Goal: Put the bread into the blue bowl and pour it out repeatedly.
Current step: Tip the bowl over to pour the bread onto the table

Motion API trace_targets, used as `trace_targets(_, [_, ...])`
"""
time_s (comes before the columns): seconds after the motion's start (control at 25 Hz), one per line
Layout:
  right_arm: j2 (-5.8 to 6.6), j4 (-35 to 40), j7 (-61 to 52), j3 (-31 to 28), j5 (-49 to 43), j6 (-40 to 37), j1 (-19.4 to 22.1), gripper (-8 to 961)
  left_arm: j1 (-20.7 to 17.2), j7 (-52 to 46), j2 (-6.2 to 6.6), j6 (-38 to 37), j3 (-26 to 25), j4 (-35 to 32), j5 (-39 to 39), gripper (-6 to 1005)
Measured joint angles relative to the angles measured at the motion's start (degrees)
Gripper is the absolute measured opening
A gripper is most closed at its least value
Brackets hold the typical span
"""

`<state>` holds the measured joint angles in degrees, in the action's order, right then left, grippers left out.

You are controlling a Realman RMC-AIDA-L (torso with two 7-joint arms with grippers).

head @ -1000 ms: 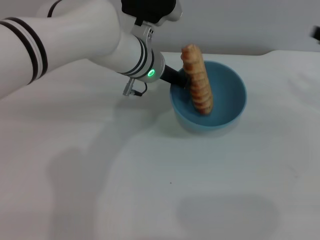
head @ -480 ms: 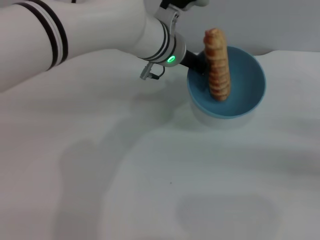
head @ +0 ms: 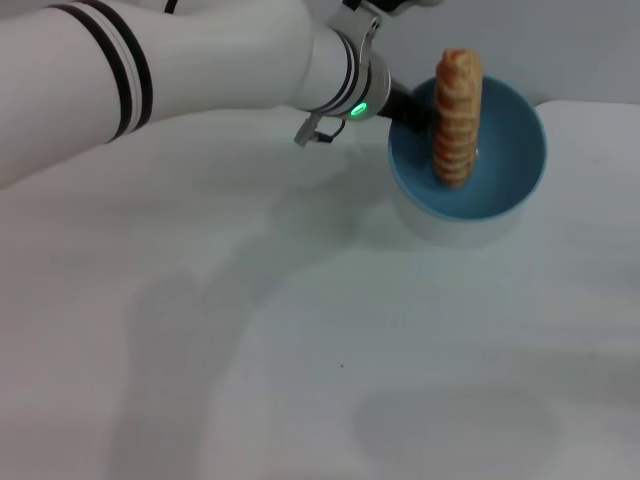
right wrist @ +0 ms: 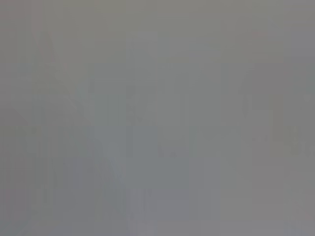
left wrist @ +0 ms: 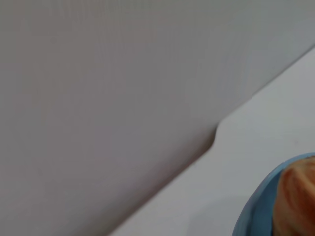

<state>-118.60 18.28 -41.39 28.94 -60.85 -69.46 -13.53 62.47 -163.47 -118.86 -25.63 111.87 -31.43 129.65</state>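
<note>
The blue bowl (head: 510,170) is held off the white table at the far right in the head view, its opening tipped toward me. The bread (head: 457,115), orange with pale stripes, stands almost on end inside it and sticks out over the far rim. My left gripper (head: 408,108) is shut on the bowl's left rim, its dark fingers partly hidden by the bowl. The left wrist view shows a sliver of the bowl's rim (left wrist: 253,209) and the bread (left wrist: 298,201). My right gripper is out of view; its wrist view is plain grey.
The white table (head: 300,330) stretches below and to the left of the bowl. Its back edge (head: 590,105) meets a grey wall close behind the bowl. My left forearm (head: 200,60) spans the upper left.
My left arm has carried the bowl to the right and farther back. The bread has gone from leaning to nearly upright in the bowl.
</note>
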Motion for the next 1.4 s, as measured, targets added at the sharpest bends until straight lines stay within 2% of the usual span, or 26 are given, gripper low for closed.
trace_targets(0.12, [0.00, -0.45, 0.10, -0.14, 0.29, -0.72, 0.14, 554, 1.41, 0.00, 0.20, 1.08, -0.02, 0.22, 0.98, -2])
trace_targets(0.36, [0.05, -1.69, 0.17, -0.20, 0.11, -0.72, -0.53, 554, 4.81, -0.45, 0.31, -1.22, -0.48, 0.26, 8.43, -2])
trace_targets(0.68, [-0.03, -1.86, 0.22, 0.04, 0.13, -0.54, -0.87, 554, 5.59, -0.63, -0.08, -2.45, -0.32, -1.80, 12.50, -1])
trace_targets(0.8, [-0.05, -1.92, 0.23, -0.14, 0.27, -0.54, -0.88, 554, 5.38, -0.68, -0.15, -1.68, 0.40, -2.83, 12.57, -2])
trace_targets(0.96, [-0.06, -1.96, 0.25, -0.24, 0.35, -0.54, -0.89, 555, 3.29, -0.70, -0.19, 1.25, 3.37, -6.32, 12.57, -2])
trace_targets(1.0, [-0.06, -1.96, 0.25, -0.27, 0.37, -0.55, -0.97, 555, 1.92, -0.58, -0.19, 3.68, 5.71, -8.30, 12.65, -2])
trace_targets(1.16, [-0.06, -1.96, 0.26, -0.29, 0.39, -0.54, -1.20, 555, 0.70, -0.29, -0.21, 7.07, 8.04, -9.84, 13.34, -2])
trace_targets(1.4, [-0.06, -2.02, 0.27, -0.30, 0.44, 0.16, -1.59, 555, 0.02, -0.17, -0.23, 11.95, 8.05, -10.65, 15.25, -1])
